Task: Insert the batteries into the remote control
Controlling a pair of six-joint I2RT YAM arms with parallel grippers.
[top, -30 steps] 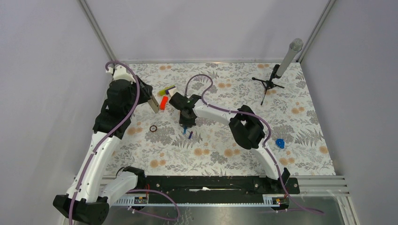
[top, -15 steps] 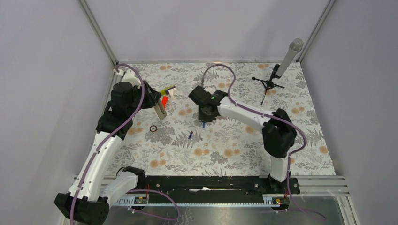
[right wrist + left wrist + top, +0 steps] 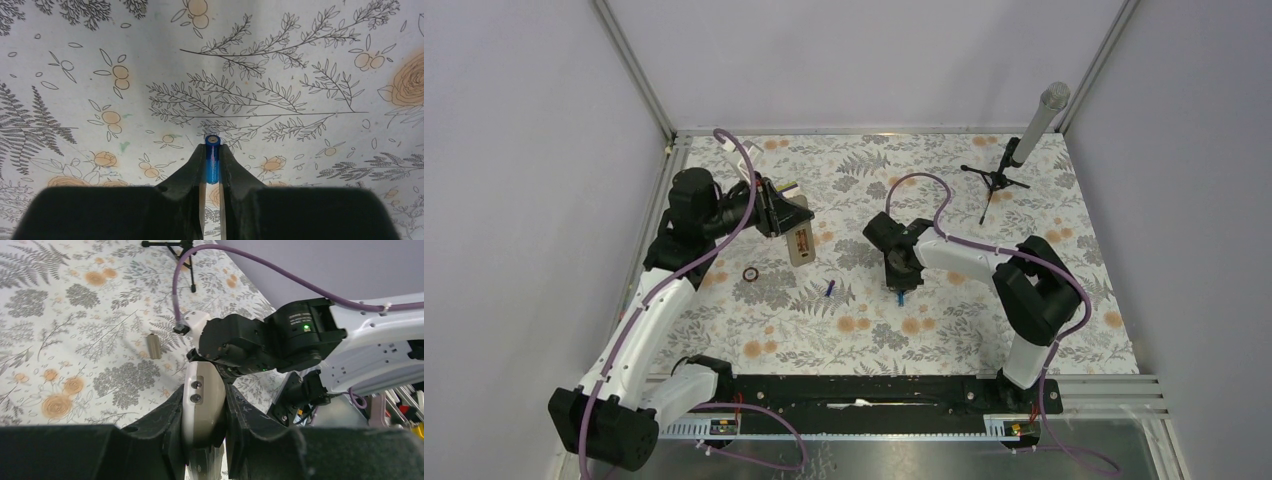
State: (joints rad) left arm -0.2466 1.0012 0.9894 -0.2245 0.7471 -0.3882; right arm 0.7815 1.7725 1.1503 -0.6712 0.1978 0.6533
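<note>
The left gripper point(image 3: 788, 224) is closed tight across the remote control point(image 3: 800, 243), pinching its front and back faces and holding it off the table, tan back turned up toward the overhead camera. The remote's long axis runs out from the fingers and slants toward the arm bases. Off to the remote's right and well apart from it, the right gripper point(image 3: 899, 284) is clamped shut on one of the batteries point(image 3: 212, 160). That battery lies crosswise to the fingers point(image 3: 192, 167), with its metal-capped end poking just past the tips and pointing sideways over the cloth. The other battery point(image 3: 829, 288) lies loose on the table, below the remote and between the two grippers. The coming move likely turns on this: the held battery lies roughly level while the remote's back faces upward, so the right arm must close that sideways gap and lay the cell's axis parallel to the recess
</note>
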